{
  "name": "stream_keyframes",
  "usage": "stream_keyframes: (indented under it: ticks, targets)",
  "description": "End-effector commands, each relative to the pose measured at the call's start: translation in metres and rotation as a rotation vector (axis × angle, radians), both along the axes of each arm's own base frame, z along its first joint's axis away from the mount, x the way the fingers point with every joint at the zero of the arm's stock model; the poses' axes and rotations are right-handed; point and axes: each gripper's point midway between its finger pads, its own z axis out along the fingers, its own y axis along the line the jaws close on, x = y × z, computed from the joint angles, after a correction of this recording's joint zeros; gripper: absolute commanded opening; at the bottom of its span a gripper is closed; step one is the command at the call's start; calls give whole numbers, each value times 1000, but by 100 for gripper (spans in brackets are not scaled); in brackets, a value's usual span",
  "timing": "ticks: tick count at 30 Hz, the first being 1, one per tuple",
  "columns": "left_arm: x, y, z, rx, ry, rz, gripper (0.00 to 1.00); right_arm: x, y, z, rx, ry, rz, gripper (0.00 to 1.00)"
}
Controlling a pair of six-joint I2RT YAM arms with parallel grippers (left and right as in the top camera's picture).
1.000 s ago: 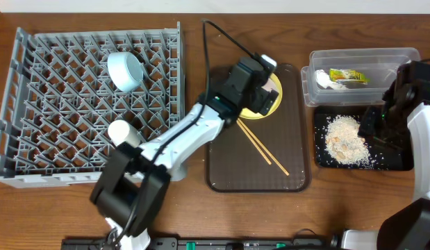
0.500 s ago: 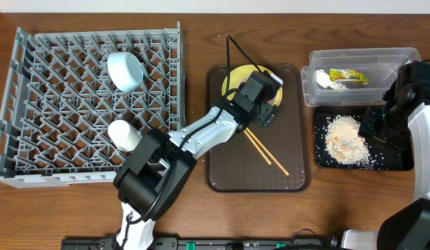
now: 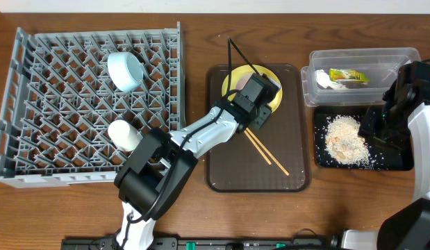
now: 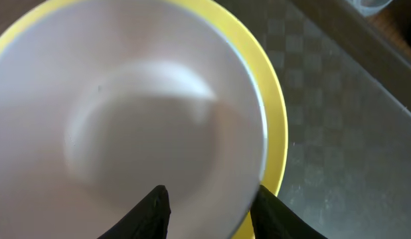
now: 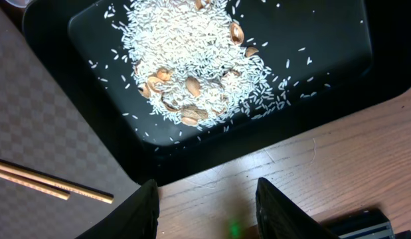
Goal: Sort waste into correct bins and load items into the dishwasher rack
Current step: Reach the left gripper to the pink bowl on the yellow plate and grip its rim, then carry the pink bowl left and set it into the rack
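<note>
A white bowl [image 4: 125, 119] sits in the yellow plate [image 4: 275, 133] on the brown serving tray [image 3: 228, 173]. My left gripper [image 4: 212, 196] stands open astride the bowl's near rim, one finger inside and one outside; from overhead the left gripper [image 3: 263, 104] hides the bowl. The chopsticks [image 3: 267, 151] lie on the tray beside it. The blue bowl [image 3: 124, 69] and pale cup [image 3: 123, 133] are in the dishwasher rack [image 3: 62, 153]. My right gripper [image 5: 205, 206] hangs open and empty over the wood, beside the black tray [image 5: 325, 66] of food scraps [image 5: 192, 73].
The clear tub [image 3: 402, 55] at the back right holds the yellow-green wrapper [image 3: 348, 75] and the white scrap [image 3: 324, 80]. The black tray [image 3: 395, 160] lies just in front of it. A chopstick end [image 5: 46, 186] shows at the left of the right wrist view.
My left gripper has shifted a little toward the front over the plate and its jaws have narrowed around the bowl's rim. The right arm has not moved.
</note>
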Motion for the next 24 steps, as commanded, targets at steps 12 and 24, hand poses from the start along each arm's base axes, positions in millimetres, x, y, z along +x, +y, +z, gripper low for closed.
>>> stream_keyframes:
  ticks: [12, 24]
  targets:
    - [3, -1, 5, -3, -18, 2, 8, 0, -2, 7, -6, -23, -1, 45]
    - [13, 13, 91, -69, -161, 56, 6, 0, -2, 7, -7, -23, 2, 45]
